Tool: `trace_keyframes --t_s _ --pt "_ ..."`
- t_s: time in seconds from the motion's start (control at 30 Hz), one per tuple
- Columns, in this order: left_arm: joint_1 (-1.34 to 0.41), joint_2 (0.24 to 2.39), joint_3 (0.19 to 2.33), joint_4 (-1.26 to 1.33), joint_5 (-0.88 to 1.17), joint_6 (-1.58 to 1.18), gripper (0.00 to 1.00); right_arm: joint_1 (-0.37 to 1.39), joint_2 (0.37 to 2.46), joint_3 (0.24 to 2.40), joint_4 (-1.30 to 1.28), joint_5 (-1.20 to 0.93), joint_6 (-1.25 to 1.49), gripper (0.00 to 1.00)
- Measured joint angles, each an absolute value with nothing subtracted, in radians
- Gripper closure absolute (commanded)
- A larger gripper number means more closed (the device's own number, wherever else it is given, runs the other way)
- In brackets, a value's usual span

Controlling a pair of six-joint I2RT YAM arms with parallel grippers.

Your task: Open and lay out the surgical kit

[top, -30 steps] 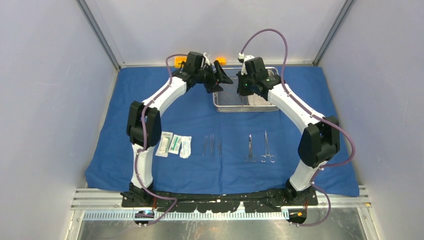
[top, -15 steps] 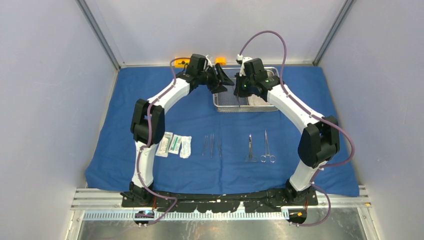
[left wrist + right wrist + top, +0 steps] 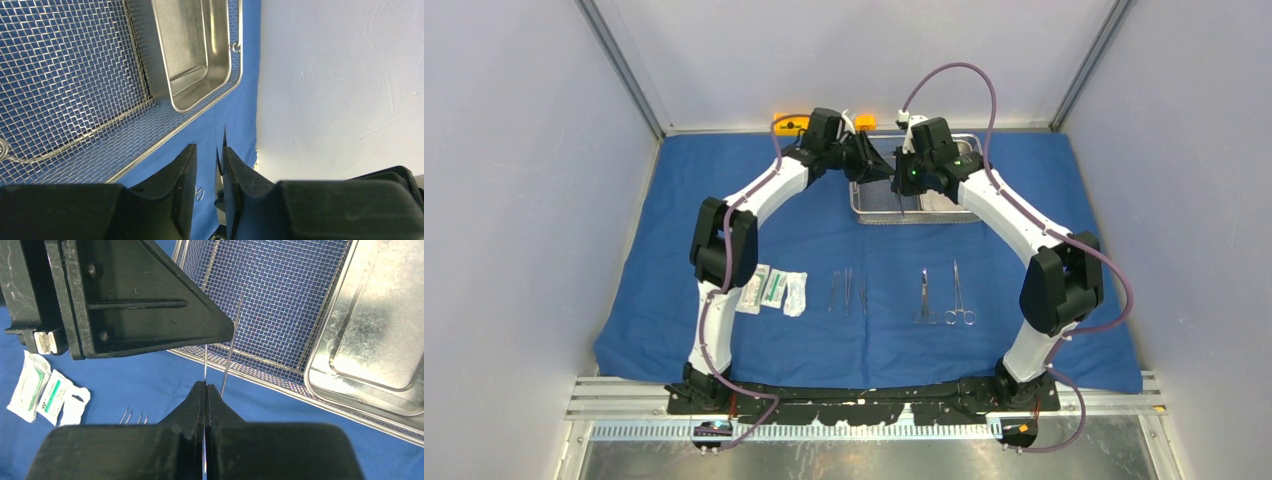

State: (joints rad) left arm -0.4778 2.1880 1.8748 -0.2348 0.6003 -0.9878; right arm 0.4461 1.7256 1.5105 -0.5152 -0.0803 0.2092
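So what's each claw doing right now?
Left gripper: slightly open, a thin steel tip in the gap.
Right gripper: shut on thin steel forceps.

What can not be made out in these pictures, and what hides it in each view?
- Right wrist view: the thin steel tool in the shut right jaws. Its top goes behind the left jaws, so its kind is unclear.
- Left wrist view: whether the left jaws touch that tool. Only a dark sliver shows between them.
- Top view: both jaws cover part of the mesh basket. Print on the packets is too small.
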Motion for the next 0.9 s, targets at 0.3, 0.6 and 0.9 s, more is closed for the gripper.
trace_keyframes --t_s 0.3,0.6,0.9 --pt "-0.479 2.188 1.879 -0.218 0.618 -0.983 0.99 0.448 1.726 1.509 -0.514 -0.08 0.209 1.0" --pt "-0.479 2.188 1.872 -0.215 0.638 -0.921 1.0 0.45 1.723 1.509 -0.548 -0.125 0.158 0.57" --pt "-0.484 2.073 1.622 -0.114 0.688 -0.873 1.0 0.45 1.584 1.509 -0.653 -0.251 0.056 0.47"
